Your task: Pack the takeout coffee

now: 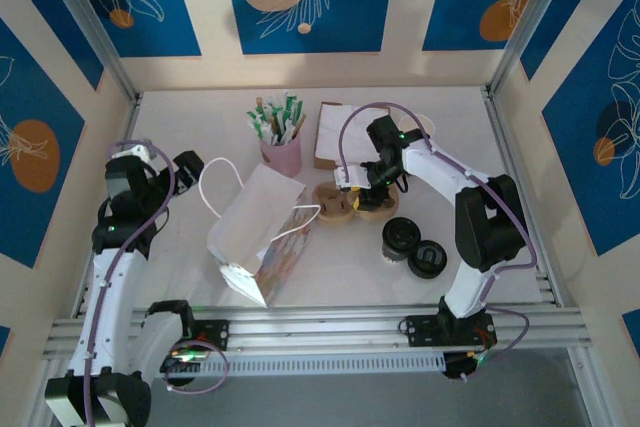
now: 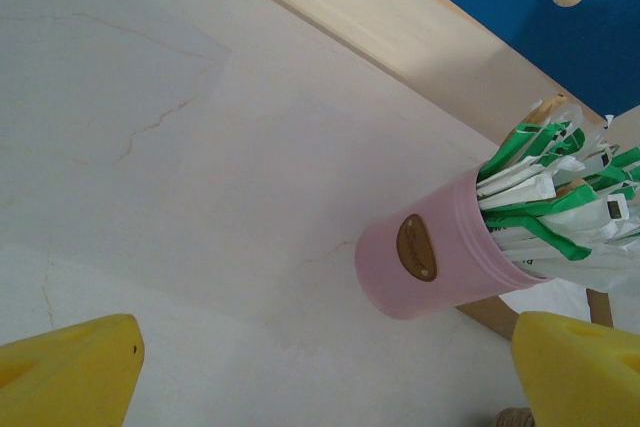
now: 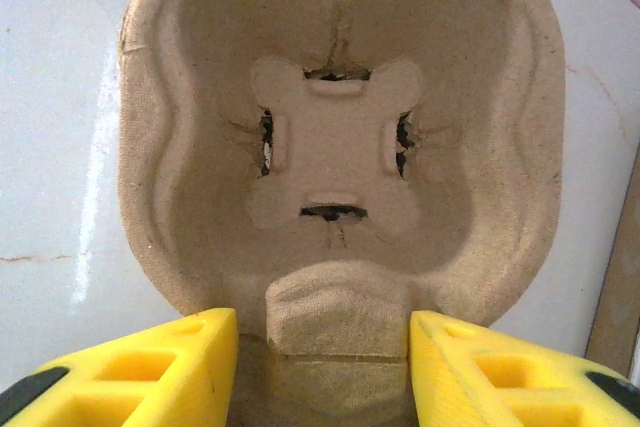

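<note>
Black-lidded pale paper coffee cup (image 1: 400, 236) stands on table (image 1: 460, 137), near right fingers (image 3: 180, 367), which straddle brown pulp carrier (image 3: 335, 137), parted. Left fingers (image 2: 70, 367) gape, far off.

Pink cup (image 2: 445, 262): oval label unreadable

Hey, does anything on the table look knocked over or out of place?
The white paper bag appears to stand open left of the pulp carrier, handles sprawled. The takeout coffee stands upright; no spill shows.
</note>
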